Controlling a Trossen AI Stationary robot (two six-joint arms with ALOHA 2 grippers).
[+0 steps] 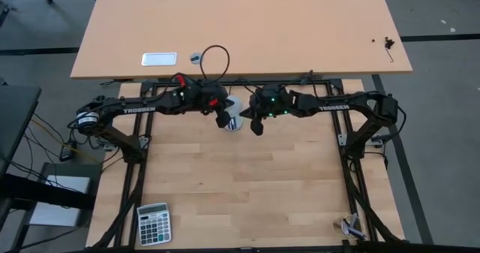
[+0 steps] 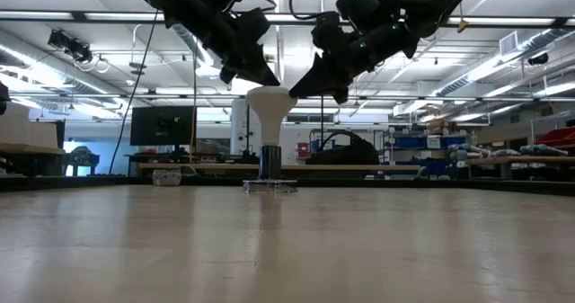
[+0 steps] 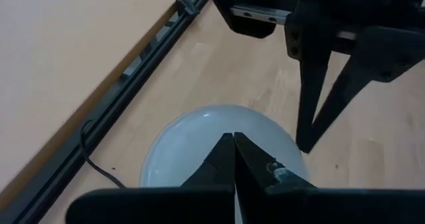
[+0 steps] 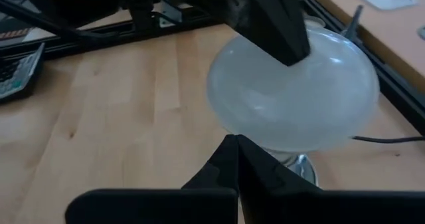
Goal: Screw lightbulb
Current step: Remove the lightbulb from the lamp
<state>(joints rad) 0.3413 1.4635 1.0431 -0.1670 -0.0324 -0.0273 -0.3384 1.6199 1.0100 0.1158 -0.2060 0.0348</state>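
Working outward from the left tool (image 1: 223, 119), I see its fingers pressed flat together with nothing between them, tip hanging just above the dome of the lightbulb (image 1: 235, 116). My right tool (image 1: 256, 125) is likewise closed on nothing, poised on the opposite flank of the dome. In the low view both tips sit against or barely off the wide top; I cannot say whether either touches.

The lightbulb stands upright, long axis vertical, dome up and narrow base down in the socket (image 2: 269, 185), near the far edge of the tabletop (image 1: 247, 193). It lies between the two tools, below both, and the left looks slightly nearer its centre. I judge turning it will need jaws opened around the dome first.

A black rail (image 4: 392, 84) and thin cord (image 3: 99, 164) run just behind the bulb, so that side is tight. Toward me the wood is bare, with a calculator (image 1: 154, 223) well apart at the near left corner.
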